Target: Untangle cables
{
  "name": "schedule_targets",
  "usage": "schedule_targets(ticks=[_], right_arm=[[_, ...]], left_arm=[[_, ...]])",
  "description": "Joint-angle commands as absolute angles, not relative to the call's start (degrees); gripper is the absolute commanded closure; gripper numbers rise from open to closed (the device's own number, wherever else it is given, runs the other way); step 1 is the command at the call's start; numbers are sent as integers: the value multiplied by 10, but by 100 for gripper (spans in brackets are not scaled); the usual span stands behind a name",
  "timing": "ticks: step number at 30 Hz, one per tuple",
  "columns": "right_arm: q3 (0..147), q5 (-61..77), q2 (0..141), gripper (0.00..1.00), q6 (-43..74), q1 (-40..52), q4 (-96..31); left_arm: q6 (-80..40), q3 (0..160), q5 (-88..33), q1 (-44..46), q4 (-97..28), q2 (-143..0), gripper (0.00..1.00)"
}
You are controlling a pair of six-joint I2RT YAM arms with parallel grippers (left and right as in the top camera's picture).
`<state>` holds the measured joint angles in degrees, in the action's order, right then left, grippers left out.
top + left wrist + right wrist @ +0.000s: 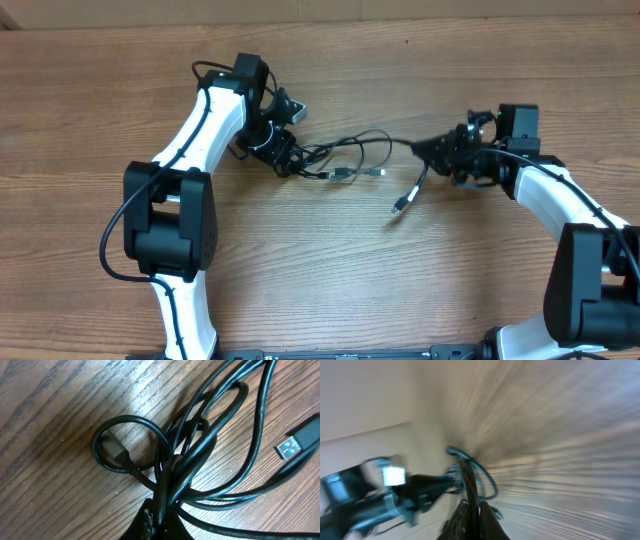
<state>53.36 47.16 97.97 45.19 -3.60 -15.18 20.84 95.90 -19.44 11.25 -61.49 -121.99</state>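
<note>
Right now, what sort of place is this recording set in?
Probably a robotics lab bench: a wood-grain table, a white-and-black left arm and right arm reaching in from one edge, and a tangle of thin black cables stretched between them.

cables [350, 158]: perhaps 3 | plug ends [398, 207]: 3 overhead | left pincer [283, 165], right pincer [425, 148]: 2 | table [100, 60]: 1

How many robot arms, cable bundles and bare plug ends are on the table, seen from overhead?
Robot arms: 2
Cable bundle: 1
Plug ends: 3
Total: 6
</note>
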Motion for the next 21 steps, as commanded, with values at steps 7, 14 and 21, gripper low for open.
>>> schedule_targets(ticks=[7, 14, 21], right_arm=[[544, 305, 961, 70, 355, -38, -208], [544, 293, 961, 69, 325, -1, -213], [545, 290, 961, 66, 335, 55, -169]], left_arm=[[193, 952, -176, 109, -617, -1215, 96], [246, 952, -215, 109, -633, -1215, 96], [432, 952, -349, 109, -710, -1215, 96]])
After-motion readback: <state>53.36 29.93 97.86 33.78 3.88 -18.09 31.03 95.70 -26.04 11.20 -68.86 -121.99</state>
